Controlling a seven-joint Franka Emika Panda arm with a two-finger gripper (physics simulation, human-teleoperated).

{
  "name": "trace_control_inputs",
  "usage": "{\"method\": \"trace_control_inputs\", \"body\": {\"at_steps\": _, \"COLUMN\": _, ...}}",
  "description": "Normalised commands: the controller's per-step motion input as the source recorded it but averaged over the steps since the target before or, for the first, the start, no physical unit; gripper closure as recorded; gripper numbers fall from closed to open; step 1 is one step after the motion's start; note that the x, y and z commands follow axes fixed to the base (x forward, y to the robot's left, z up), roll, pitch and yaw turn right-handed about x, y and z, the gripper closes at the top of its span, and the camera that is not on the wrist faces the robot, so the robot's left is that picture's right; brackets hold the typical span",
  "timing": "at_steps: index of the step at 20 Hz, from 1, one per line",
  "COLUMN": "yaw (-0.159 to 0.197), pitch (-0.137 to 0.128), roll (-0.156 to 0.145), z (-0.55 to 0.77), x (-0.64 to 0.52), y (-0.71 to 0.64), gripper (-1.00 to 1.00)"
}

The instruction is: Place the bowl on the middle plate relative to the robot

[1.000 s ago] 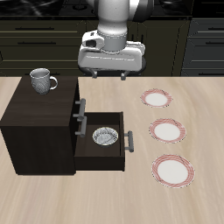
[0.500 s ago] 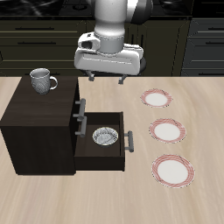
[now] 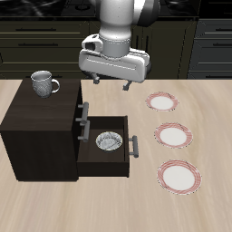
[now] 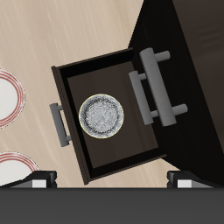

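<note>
The small white-grey bowl lies in the open drawer of the dark cabinet; it also shows in the wrist view, lying flat on the drawer floor. Three identical white plates with pink-red rims lie in a row beside the cabinet; the middle plate is bare. My gripper hangs high above the table, farther back than the drawer, open and empty. Its fingertips show at the edge of the wrist view.
The dark cabinet carries a grey mug on its top. The far plate and the near plate flank the middle one. The open drawer's handle sticks out toward the plates. Two plates' edges show in the wrist view.
My gripper has shifted slightly sideways toward the cabinet side and a little lower. The bowl, plates and drawer have not moved.
</note>
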Motion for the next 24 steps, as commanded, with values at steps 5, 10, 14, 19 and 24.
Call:
{"method": "trace_control_inputs", "body": {"at_steps": 5, "yaw": -0.142, "pitch": -0.005, "roll": -0.002, "z": 0.03, "x": 0.01, "y": -0.05, "gripper": -1.00}}
{"method": "trace_control_inputs", "body": {"at_steps": 10, "yaw": -0.196, "pitch": -0.014, "roll": -0.030, "z": -0.04, "x": 0.05, "y": -0.23, "gripper": -1.00}}
{"method": "trace_control_inputs", "body": {"at_steps": 14, "yaw": -0.146, "pitch": 0.000, "roll": -0.002, "z": -0.16, "x": 0.02, "y": -0.02, "gripper": -1.00}}
{"method": "trace_control_inputs", "body": {"at_steps": 19, "yaw": -0.190, "pitch": -0.014, "roll": -0.006, "z": -0.12, "x": 0.05, "y": -0.07, "gripper": -1.00}}
{"method": "trace_control_inputs", "body": {"at_steps": 24, "yaw": -0.155, "pitch": 0.003, "roll": -0.007, "z": -0.19, "x": 0.10, "y": -0.04, "gripper": -1.00}}
